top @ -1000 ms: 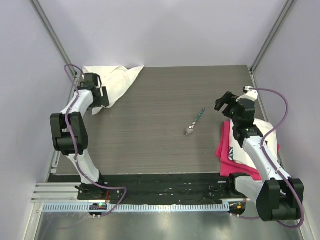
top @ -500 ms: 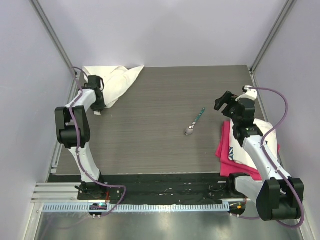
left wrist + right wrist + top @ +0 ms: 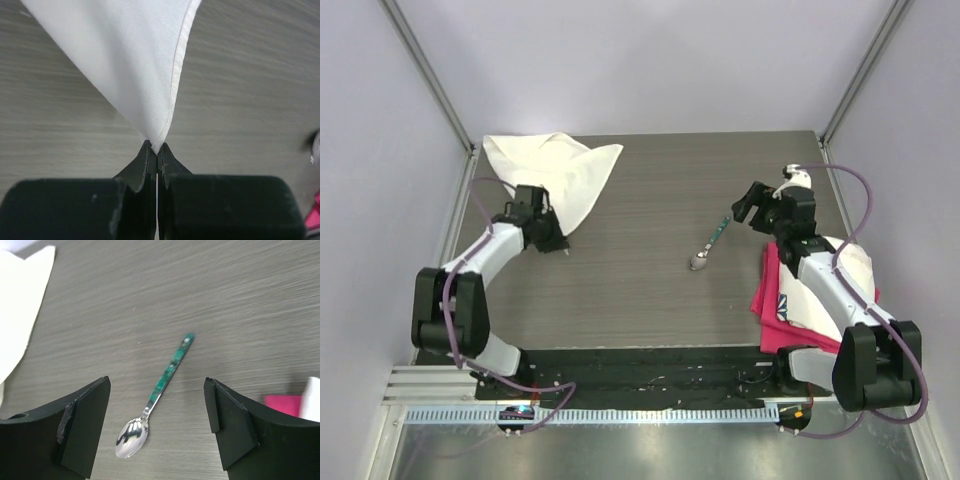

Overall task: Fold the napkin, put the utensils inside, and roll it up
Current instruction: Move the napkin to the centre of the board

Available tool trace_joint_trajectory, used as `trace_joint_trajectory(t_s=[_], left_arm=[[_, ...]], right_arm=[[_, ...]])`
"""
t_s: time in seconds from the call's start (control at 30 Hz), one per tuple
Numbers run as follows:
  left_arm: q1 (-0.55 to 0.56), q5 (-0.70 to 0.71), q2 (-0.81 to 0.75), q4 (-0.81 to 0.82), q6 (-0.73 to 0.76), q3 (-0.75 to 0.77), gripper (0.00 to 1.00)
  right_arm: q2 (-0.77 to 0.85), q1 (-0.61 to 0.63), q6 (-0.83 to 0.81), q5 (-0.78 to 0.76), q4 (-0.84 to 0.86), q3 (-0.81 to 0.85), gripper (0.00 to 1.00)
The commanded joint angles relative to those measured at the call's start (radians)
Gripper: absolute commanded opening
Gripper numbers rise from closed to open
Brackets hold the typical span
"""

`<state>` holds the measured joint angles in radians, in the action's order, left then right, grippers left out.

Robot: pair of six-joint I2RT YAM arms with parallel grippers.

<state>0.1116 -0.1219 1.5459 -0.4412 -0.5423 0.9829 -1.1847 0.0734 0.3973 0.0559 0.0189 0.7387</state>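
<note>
Drags the napkin out from the far-left corner toward mid-table, seen from above, with the left gripper nearer the bases than half a second ago and the spoon lying right of centre. Left wrist: pinches a napkin corner between tightly closed fingers. Right wrist: holds the right gripper spread wide over the spoon, clear of it.

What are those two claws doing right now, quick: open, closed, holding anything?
The left gripper is shut on a corner of the napkin.
The right gripper is open and holds nothing; the spoon lies untouched nearby.
</note>
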Motion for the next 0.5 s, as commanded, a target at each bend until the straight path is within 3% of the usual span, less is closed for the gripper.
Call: trace_joint_trajectory(t_s=[0.0,0.2,0.37,0.47], left_arm=[[0.165,-0.027,-0.128,0.150,-0.198,-0.101,0.00],[0.382,0.085,-0.190,0.309,-0.387,-0.246,0.00],[0.617,0.166,-0.139,0.320,-0.409,-0.247,0.00],[0.669,0.162,-0.112,0.308,-0.407,-0.242,0.11]], right_arm=[[-0.058,0.051,0.000,0.076,-0.003,0.077,0.83],[-0.130,0.167,-0.028,0.053,-0.096,0.137,0.83],[-0.176,0.239,0.014,0.081,-0.097,0.146,0.83],[-0.216,0.275,0.020,0.076,-0.093,0.174,0.82]])
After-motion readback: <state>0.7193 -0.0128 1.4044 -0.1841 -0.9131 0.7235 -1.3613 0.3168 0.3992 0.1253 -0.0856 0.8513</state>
